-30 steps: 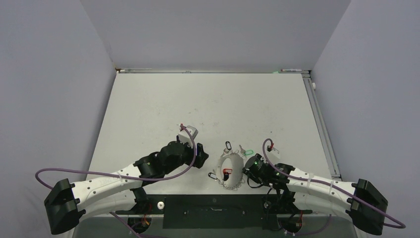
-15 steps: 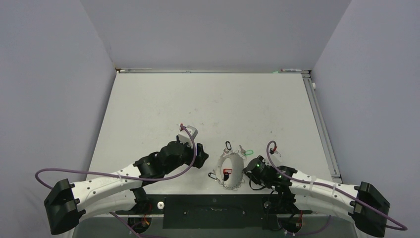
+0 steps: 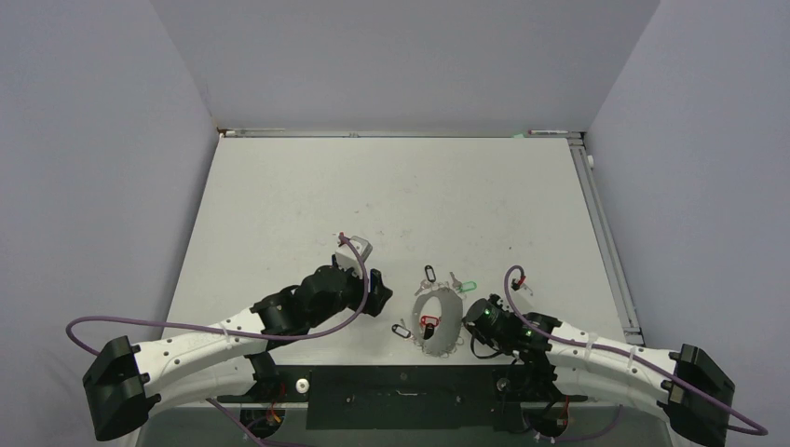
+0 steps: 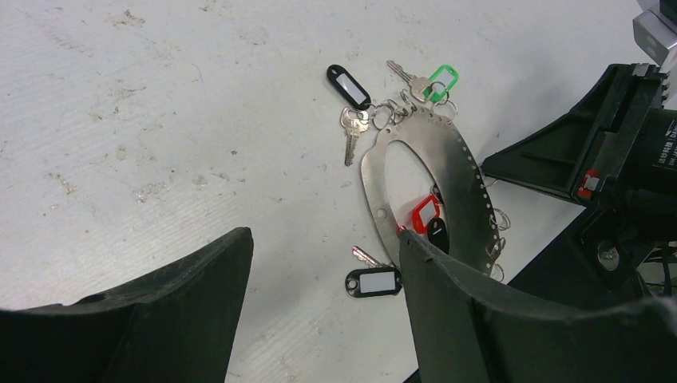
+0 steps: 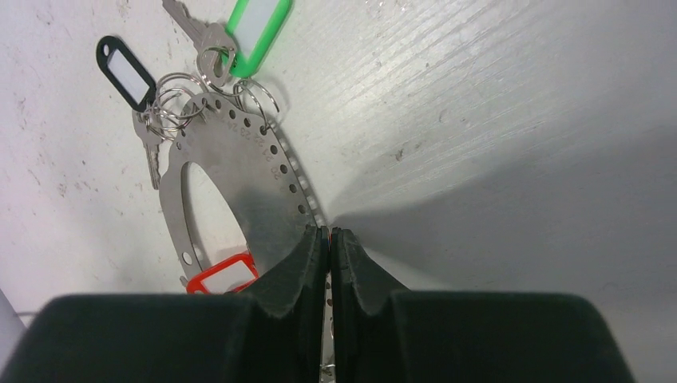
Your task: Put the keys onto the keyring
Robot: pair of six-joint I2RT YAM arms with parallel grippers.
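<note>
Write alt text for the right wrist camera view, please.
The right gripper is shut on the rim of the flat, perforated metal keyring on a white table. A green-tagged key and a black tag sit at its far end; a red tag shows through its opening.

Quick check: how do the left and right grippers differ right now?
The left gripper is open, jaws wide apart, holding nothing; the right gripper is shut, pinching the rim of the keyring. The left sits beside the keyring, apart from it; the right touches it. Only the right is low over the table; the left is raised.
</note>
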